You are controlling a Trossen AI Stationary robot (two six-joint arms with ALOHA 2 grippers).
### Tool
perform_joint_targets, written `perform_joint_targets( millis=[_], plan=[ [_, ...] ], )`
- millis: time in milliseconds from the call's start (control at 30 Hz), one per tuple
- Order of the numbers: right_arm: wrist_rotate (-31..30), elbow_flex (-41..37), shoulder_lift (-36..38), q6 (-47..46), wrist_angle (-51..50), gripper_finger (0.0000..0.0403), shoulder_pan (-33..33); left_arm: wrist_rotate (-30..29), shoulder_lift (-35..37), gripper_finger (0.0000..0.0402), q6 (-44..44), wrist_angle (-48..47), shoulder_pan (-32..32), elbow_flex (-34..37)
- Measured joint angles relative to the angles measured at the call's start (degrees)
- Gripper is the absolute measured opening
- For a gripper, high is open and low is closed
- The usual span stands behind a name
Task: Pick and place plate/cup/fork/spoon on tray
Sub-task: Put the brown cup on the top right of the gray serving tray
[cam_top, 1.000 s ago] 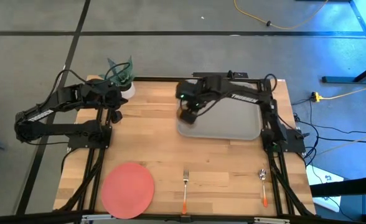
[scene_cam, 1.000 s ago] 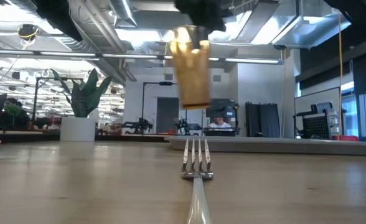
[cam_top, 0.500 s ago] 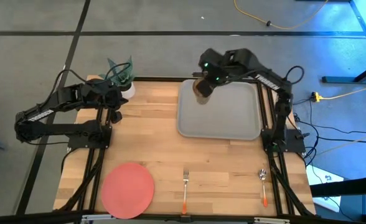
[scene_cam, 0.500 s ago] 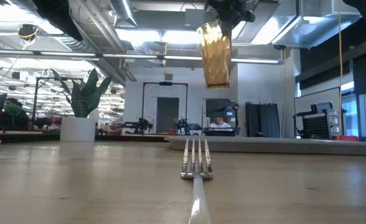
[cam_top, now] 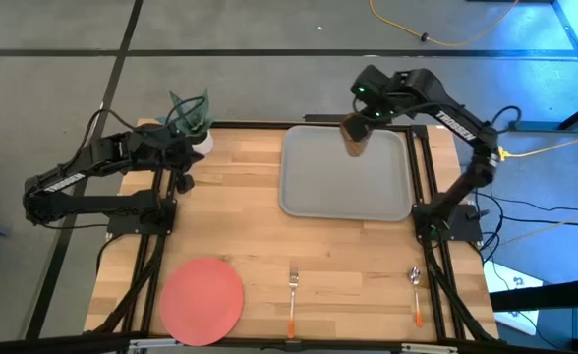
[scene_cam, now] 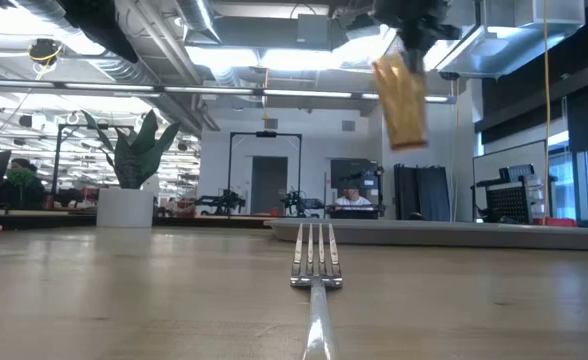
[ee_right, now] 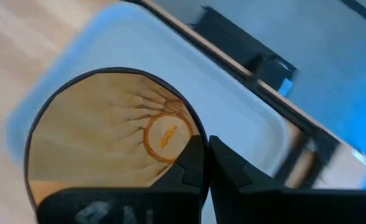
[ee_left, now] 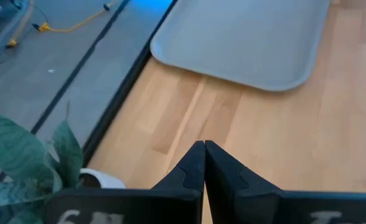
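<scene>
Dark and idle, the left gripper sits at the high view's upper left beside a potted plant, its fingers pressed together on nothing. Lower left lies the plate; the fork is at bottom centre, the spoon lower right. Upper right, the right gripper pinches the cup by its rim, aloft and tilted over the tray. The cup's placing is in hand; next it likely needs levelling, lowering, then release.
</scene>
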State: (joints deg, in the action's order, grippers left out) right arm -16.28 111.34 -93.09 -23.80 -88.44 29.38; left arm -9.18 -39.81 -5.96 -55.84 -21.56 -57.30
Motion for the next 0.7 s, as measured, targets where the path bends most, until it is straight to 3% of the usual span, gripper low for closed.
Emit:
perform_joint_targets(
  millis=[367,700],
  plan=[
    [3.5,-29.5,17.4,-3.2,17.6,0.001,9.1,-4.8,-2.0,0.0,-1.2,0.0,0.0,0.0],
    [4.4,-43.1,20.4,-4.6,26.8,0.001,20.1,-4.7,-4.9,0.0,-2.2,0.0,0.0,0.0]
  ],
)
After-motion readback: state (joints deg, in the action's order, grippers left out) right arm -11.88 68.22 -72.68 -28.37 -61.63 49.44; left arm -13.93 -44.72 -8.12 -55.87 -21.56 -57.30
